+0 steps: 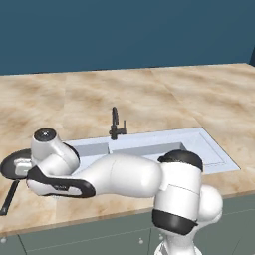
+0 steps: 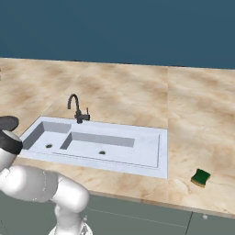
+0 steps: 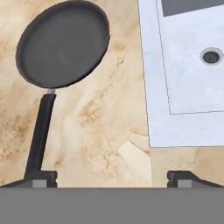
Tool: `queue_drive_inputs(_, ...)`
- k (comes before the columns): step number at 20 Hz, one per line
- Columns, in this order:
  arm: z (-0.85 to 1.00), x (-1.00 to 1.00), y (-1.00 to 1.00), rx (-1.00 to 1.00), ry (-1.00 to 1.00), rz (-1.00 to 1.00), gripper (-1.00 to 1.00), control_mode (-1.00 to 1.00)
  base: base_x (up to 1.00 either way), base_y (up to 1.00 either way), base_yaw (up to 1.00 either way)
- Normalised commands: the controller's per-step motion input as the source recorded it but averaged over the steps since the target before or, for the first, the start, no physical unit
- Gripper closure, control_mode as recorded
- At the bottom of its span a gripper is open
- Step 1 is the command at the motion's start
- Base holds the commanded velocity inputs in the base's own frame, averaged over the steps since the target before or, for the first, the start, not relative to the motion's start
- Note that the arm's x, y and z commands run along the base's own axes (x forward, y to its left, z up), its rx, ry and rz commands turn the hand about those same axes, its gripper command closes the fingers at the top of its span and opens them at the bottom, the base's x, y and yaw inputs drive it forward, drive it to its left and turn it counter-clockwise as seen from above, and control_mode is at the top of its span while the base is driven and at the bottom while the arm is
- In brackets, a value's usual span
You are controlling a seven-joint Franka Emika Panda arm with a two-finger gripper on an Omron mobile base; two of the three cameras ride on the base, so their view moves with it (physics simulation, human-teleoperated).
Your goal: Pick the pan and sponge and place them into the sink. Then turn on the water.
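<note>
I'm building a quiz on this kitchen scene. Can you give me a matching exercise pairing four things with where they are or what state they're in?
Things:
1. pan
2. sponge
3. faucet
4. gripper

Places or states:
A. behind the sink, no water running
B. on the counter, right of the sink
C. on the counter, left of the sink
D. open, holding nothing

Pairs: 1-C, 2-B, 3-A, 4-D

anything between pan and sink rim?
Nothing: hand view shows bare marble counter between the pan and the sink rim.
</note>
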Motion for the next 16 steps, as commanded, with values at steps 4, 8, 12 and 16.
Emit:
queue_drive_inputs(4,-0.22,0.09,0.42,0.00,0.00,0.00,-1.00,-1.00,0.00,0.00,0.00)
queue_drive_inputs(8,-0.18,0.11,0.42,0.00,0.01,0.00,-1.00,-1.00,0.00,0.00,0.00)
queue_drive_inputs(12,-0.15,0.16,0.41,0.00,0.03,0.00,-1.00,-1.00,0.00,0.00,0.00)
queue_drive_inputs(16,-0.16,0.19,0.37,0.00,0.03,0.00,-1.00,-1.00,0.00,0.00,0.00)
